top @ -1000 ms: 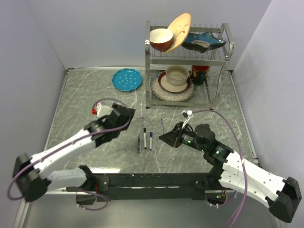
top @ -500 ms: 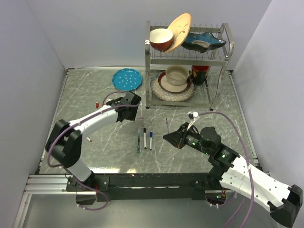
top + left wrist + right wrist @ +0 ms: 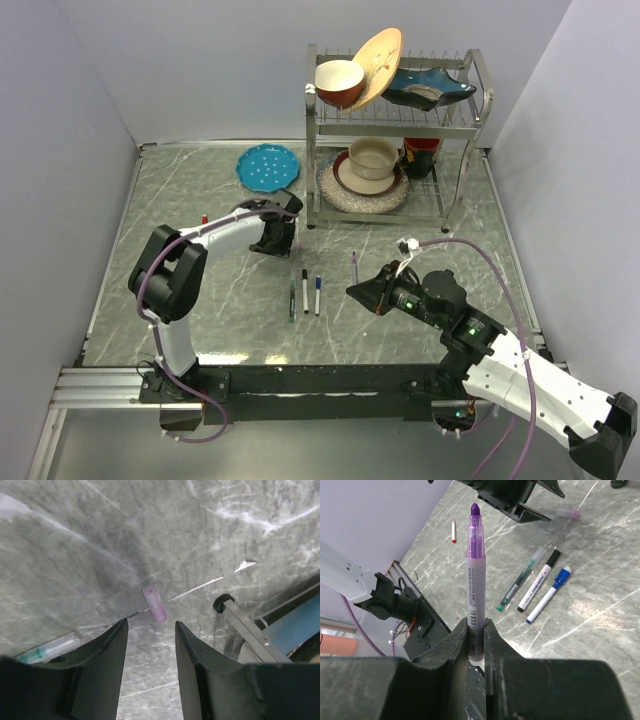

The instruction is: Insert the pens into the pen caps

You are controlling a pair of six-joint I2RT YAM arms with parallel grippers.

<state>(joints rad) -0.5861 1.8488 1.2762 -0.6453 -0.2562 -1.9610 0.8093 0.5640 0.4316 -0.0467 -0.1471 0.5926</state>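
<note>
A small purple pen cap [image 3: 155, 603] lies on the marble table, just beyond the tips of my left gripper [image 3: 150, 625], whose jaws stand open and empty on either side of its line. In the top view this gripper [image 3: 285, 240] is near the rack's left foot. My right gripper [image 3: 476, 625] is shut on a purple pen [image 3: 475, 570], held upright with its bare tip up; from above that pen [image 3: 354, 265] shows ahead of the gripper [image 3: 365, 290]. A green pen [image 3: 292, 298], a black pen [image 3: 305, 290] and a blue pen [image 3: 318, 295] lie side by side between the arms.
A metal dish rack [image 3: 463, 190] with bowls and plates stands at the back right; its foot [image 3: 223, 601] is close to the cap. A blue plate [image 3: 268, 166] lies left of the rack. A small red pen [image 3: 204, 219] lies near the left wall.
My left arm has reached forward and to the right, up to the rack's left foot, and its jaws have narrowed somewhat. The right gripper with the purple pen drifted slightly right.
</note>
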